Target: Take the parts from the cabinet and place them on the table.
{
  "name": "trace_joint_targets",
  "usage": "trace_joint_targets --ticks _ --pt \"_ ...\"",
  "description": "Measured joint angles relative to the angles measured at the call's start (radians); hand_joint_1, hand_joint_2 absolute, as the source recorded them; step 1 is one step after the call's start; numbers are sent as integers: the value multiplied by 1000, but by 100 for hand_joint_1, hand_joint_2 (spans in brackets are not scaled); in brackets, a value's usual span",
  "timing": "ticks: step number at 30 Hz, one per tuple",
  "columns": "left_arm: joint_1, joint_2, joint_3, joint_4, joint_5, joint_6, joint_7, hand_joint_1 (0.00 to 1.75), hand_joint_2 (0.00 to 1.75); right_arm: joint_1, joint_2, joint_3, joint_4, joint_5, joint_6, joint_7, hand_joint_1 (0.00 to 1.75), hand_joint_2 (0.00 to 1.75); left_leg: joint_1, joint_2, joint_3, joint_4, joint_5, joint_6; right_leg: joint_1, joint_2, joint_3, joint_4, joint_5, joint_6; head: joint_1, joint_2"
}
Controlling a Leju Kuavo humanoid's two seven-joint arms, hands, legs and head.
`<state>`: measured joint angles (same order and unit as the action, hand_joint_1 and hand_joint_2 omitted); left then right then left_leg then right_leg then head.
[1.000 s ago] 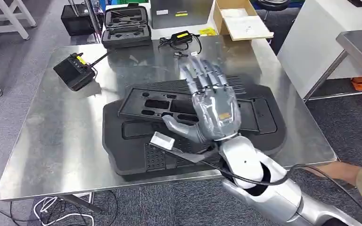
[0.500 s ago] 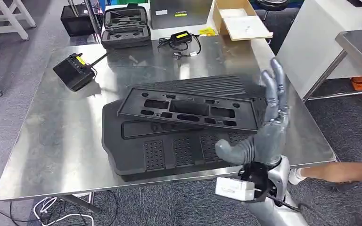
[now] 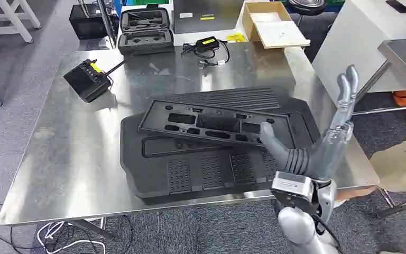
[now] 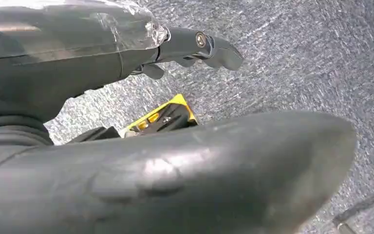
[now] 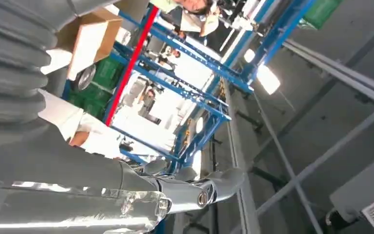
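Your right robot hand (image 3: pixel 317 151) hung spread and empty at four o'clock; both black parts, tray (image 3: pixel 190 169) and frame (image 3: pixel 214 124), already lay stacked mid-table (image 3: pixel 58 159). Delivery looked done.

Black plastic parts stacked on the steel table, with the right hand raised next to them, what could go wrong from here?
1. The slotted black plastic frame lies tilted across the large black ribbed panel; a nudge might slide it off.
2. The right hand, open with fingers apart, stands upright at the table's near right corner; a careless swing could clip the frame's end.
3. The panel's front edge reaches the steel table rim, so a bump may tip it toward the floor.
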<state>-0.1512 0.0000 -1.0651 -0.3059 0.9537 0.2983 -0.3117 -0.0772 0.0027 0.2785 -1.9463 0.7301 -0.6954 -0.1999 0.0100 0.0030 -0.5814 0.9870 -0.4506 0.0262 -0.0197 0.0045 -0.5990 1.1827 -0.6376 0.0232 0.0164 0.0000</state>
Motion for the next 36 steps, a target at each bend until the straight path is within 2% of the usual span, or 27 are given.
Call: trace_joint_targets --ticks 1,2,3,4,6,7,8,10,12,13,14,16,17,18,19,21,22,23,26,27,28,29,31,32,33,34,36 --pt "1 0 0 0 0 0 0 0 0 4 0 -5 1 0 0 5 0 175 0 1 0 0 -1 0 -3 0 -37 70 -25 3 6 0" --pt "2 0 0 0 0 0 0 0 0 8 0 -7 2 0 0 13 0 175 0 1 0 1 -1 -1 -5 0 -63 114 -29 6 10 0" --pt "2 -1 0 0 0 0 0 0 0 9 0 -7 4 3 0 23 0 175 2 1 0 3 -3 -3 -7 0 -64 105 -6 9 13 0" --pt "2 -1 0 0 0 0 0 0 0 8 0 -7 5 4 0 34 0 175 5 0 0 7 -5 -7 -10 -1 -44 52 36 11 16 0" --pt "1 -3 0 0 -1 -1 -2 0 0 8 0 -7 7 6 0 55 0 175 13 -1 -1 24 -16 -23 -18 -3 36 -125 132 20 25 0" --pt "1 -3 0 1 -1 -1 -3 0 0 7 0 -6 10 7 0 62 0 175 12 -3 -4 28 -19 -31 -14 1 42 -142 108 20 32 0" --pt "0 -3 0 1 -2 -1 -3 0 0 7 0 -6 10 8 0 67 0 175 5 -5 -8 41 -24 -39 -12 6 39 -151 120 5 39 0" --pt "1 -3 0 1 -2 -1 -4 0 0 9 -2 -7 14 13 -1 86 0 175 7 -5 -7 33 -17 -50 -7 8 33 -140 119 -10 20 0" --pt "0 -3 0 1 -1 -1 -4 0 0 8 -2 -6 16 18 -1 106 0 175 12 -7 -8 36 -19 -61 -10 6 32 -147 128 -27 17 0" --pt "1 -3 0 1 -1 -2 -4 0 0 8 -2 -6 16 20 -1 113 0 175 12 -6 -13 60 -42 -64 -9 5 32 -147 131 -31 11 0" --pt "1 -4 0 1 -1 -3 -4 0 0 7 -2 -6 17 21 -1 115 0 175 11 -6 -36 117 -85 -65 -9 3 29 -147 132 -36 1 0" --pt "1 -4 0 1 -1 -3 -4 0 0 8 -2 -6 21 23 -1 119 0 175 10 -6 -104 280 -165 -66 -2 0 24 -146 135 -41 -13 0" --pt "2 -4 0 1 -1 -3 -4 0 0 8 -2 -6 23 23 -1 123 0 175 9 -6 -126 335 -181 -64 2 -1 22 -146 136 -43 -16 0" --pt "3 -4 0 1 -1 -3 -4 0 0 8 -2 -6 25 24 -1 126 0 175 7 -6 -125 340 -172 -61 6 -1 21 -146 136 -44 -17 0" --pt "4 -4 0 1 -1 -3 -4 0 0 8 -2 -6 26 24 -1 130 0 175 3 -6 -103 304 -147 -53 9 0 21 -146 137 -44 -18 0" --pt "2 -4 0 1 -2 -3 -4 0 0 8 -2 -6 27 26 -1 133 0 175 -10 -7 -12 131 -61 -28 15 1 25 -146 137 -44 -22 0" --pt "1 -4 0 1 -2 -3 -4 0 0 8 -2 -6 27 27 -1 133 0 175 -20 -7 20 53 -50 -11 13 0 26 -147 137 -44 -22 0" --pt "0 -4 0 2 -2 -3 -5 0 0 7 -3 -6 27 27 -1 135 0 175 -19 -3 26 37 -51 -11 20 1 22 -144 136 -42 -17 0" --pt "2 -4 0 2 -1 -4 -9 0 0 8 -3 -6 28 27 -1 141 0 175 -27 -4 23 32 -46 -10 11 -2 22 -152 144 -28 -20 0" --pt "1 -4 0 2 -2 -5 -11 0 0 7 -4 -6 28 27 -1 143 0 175 -16 -3 27 14 -35 -6 19 -2 23 -154 145 -21 -19 0" --pt "-1 -4 0 2 -1 -5 -13 0 0 7 -8 -6 29 26 -1 144 0 175 -12 2 30 3 -26 -6 14 0 21 -138 125 -18 -19 0" --pt "-2 -4 0 2 -2 -5 -15 0 0 5 -10 -6 29 27 -1 145 0 175 -11 4 28 -1 -22 0 13 -1 0 -95 87 -13 -11 0" --pt "-1 -6 0 2 -2 -5 -15 0 0 7 -11 -5 29 26 -1 147 0 175 -10 6 21 1 -20 2 9 -1 -58 48 9 -4 -3 0" --pt "0 -6 0 2 -2 -5 -15 0 0 9 -13 -6 30 26 -1 148 0 175 -10 7 17 4 -19 1 7 -1 -83 112 -14 1 0 0" --pt "1 -6 0 2 -2 -5 -15 0 0 9 -15 -5 31 26 -1 151 0 175 -10 7 12 9 -19 1 6 -1 -90 136 -13 4 3 0" --pt "1 -6 0 2 -2 -5 -16 0 0 9 -16 -5 31 26 -1 153 0 175 -9 7 8 15 -19 0 3 -1 -72 108 12 6 7 0" --pt "1 -8 0 2 -2 -5 -16 0 0 8 -18 -5 31 27 -1 153 0 175 -6 6 3 27 -22 -4 -1 -3 13 -51 95 7 16 0"
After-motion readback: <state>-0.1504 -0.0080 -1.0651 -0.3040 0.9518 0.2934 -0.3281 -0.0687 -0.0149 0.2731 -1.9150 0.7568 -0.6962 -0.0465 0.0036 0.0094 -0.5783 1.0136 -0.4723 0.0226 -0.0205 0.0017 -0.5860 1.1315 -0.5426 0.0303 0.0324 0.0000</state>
